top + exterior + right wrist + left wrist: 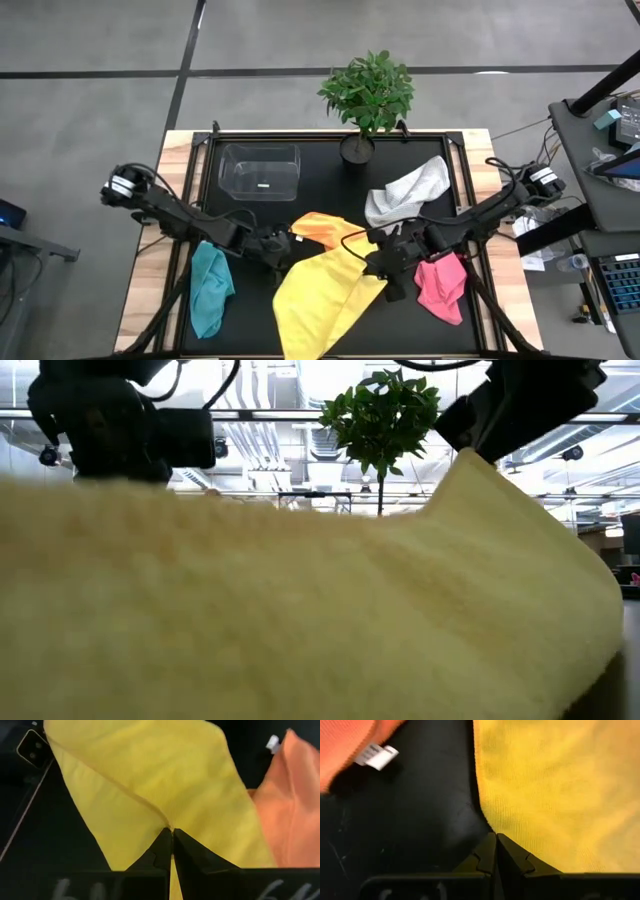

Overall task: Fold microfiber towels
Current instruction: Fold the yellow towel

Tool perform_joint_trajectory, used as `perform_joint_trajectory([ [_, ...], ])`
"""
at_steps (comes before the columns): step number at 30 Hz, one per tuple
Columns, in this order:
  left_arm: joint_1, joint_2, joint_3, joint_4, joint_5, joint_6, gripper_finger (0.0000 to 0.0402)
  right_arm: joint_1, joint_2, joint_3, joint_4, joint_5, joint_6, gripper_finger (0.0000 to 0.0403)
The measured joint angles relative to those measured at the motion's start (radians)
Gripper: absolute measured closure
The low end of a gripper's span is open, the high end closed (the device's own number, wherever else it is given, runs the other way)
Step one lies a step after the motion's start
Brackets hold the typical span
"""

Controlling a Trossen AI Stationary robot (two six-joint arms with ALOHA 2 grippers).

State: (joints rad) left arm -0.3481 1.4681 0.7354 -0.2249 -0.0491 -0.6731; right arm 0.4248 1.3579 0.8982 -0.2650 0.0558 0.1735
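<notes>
Mid-table on the black mat, the right gripper (171, 832) pinches a fold of the yellow towel (322, 295), lifting it, while the left gripper (496, 839) sits pressed together at the towel's edge (whether it grips cloth is unclear). The orange towel (322, 228) lies just behind; teal (209, 287), pink (441, 285) and white-grey (407, 190) towels lie apart.

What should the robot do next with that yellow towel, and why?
Probably carry the pinched corner across and lay it down. The right gripper is shut on the yellow towel, and the left gripper is shut at its edge, while the towel lies spread and unfolded.
</notes>
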Motion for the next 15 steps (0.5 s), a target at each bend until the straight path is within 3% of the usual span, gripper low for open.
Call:
perform_joint_trajectory([
  [10,0.000,-0.063,-0.004,-0.004,0.060,-0.027,0.0402,0.000,0.001,-0.011,0.003,-0.007,0.010,0.0394],
  [15,0.000,-0.129,-0.005,-0.111,0.088,-0.041,0.0383,0.000,0.001,-0.013,0.008,-0.007,0.009,0.0394],
])
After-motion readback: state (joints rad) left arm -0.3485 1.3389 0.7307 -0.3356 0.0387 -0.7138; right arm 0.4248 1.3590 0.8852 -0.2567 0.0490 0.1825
